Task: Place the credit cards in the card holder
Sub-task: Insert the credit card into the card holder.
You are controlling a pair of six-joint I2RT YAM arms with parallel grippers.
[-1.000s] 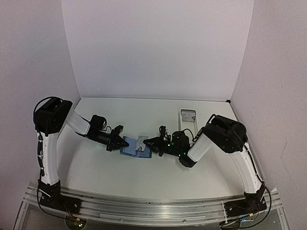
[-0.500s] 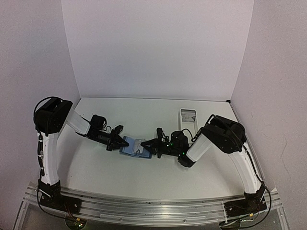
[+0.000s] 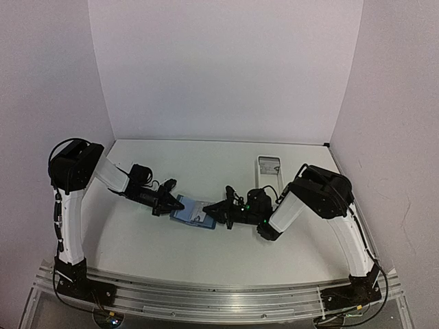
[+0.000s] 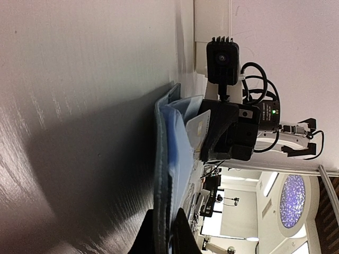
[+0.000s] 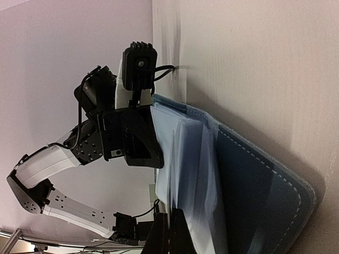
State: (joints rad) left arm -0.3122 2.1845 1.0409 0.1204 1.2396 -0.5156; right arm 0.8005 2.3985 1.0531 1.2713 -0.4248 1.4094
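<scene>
The blue card holder (image 3: 192, 216) lies flat at mid-table, its flap open. My left gripper (image 3: 171, 204) is shut on its left edge; in the left wrist view that edge (image 4: 161, 201) runs between the jaws of the left gripper (image 4: 165, 234). My right gripper (image 3: 215, 210) comes in low from the right, shut on a pale credit card (image 5: 183, 159). In the right wrist view the right gripper (image 5: 170, 232) pinches the card's near edge, and the card's far part sits among the holder's inner pockets (image 5: 254, 185). From the left wrist the card (image 4: 195, 129) shows sticking out of the holder (image 4: 177, 159).
A long white tray (image 3: 269, 166) stands behind the right arm at the back right. White walls close in the table on three sides. The two arms' bases sit on the rail at the near edge.
The right gripper has moved slightly toward the near edge of the table and turned a little. The left gripper has kept still.
</scene>
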